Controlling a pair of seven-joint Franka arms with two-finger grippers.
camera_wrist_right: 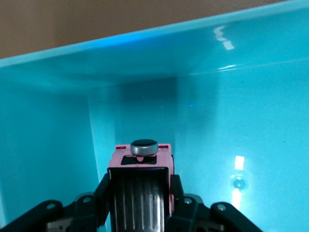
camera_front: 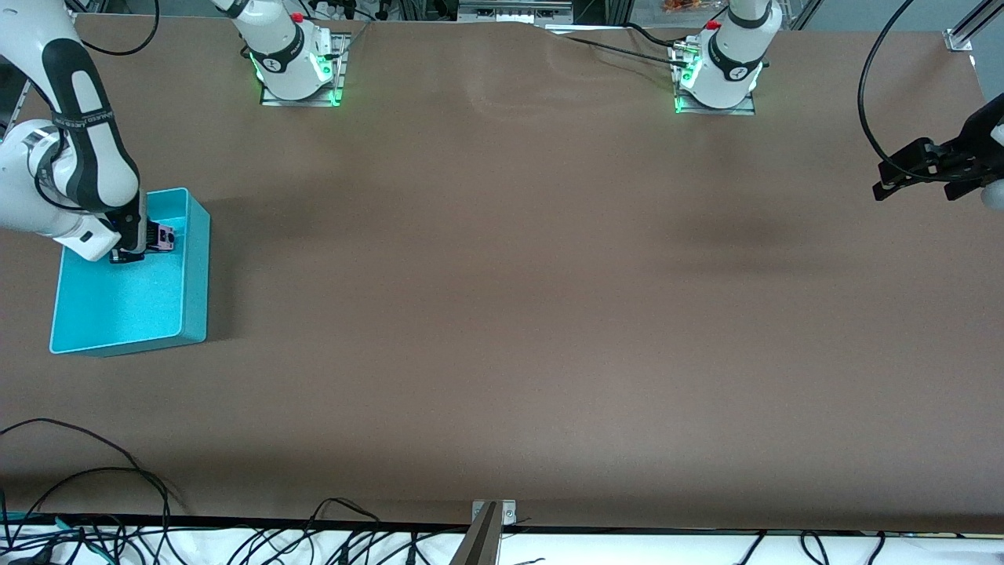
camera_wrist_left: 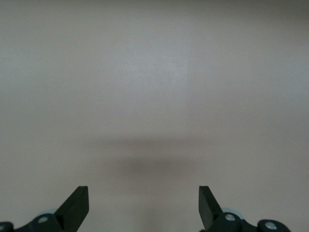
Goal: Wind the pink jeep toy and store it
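Fingers [camera_wrist_right: 104,193] of the right gripper [camera_wrist_right: 140,203] clamp the pink jeep toy [camera_wrist_right: 140,176] from both sides, black ribbed roof facing the wrist camera, spare wheel on its end pointing at the bin wall. Jeep sits low inside the turquoise bin [camera_front: 192,275], at the corner farther from the front camera; cannot tell if its wheels touch the bin floor yet. In the front view the right gripper [camera_front: 145,245] and jeep [camera_front: 162,236] are inside the bin rim.

Left gripper [camera_front: 914,169] waits over bare counter [camera_front: 502,314] at the left arm's end, fingers [camera_wrist_left: 75,208] spread wide, nothing between them.

Judgement: storing step, nearly done, release remaining. Risks: if the jeep is wound, letting go could send it rolling into the bin wall close ahead, or tipping; opening while it is above the floor drops it; fingers lifting out may catch the rim and drag the bin.
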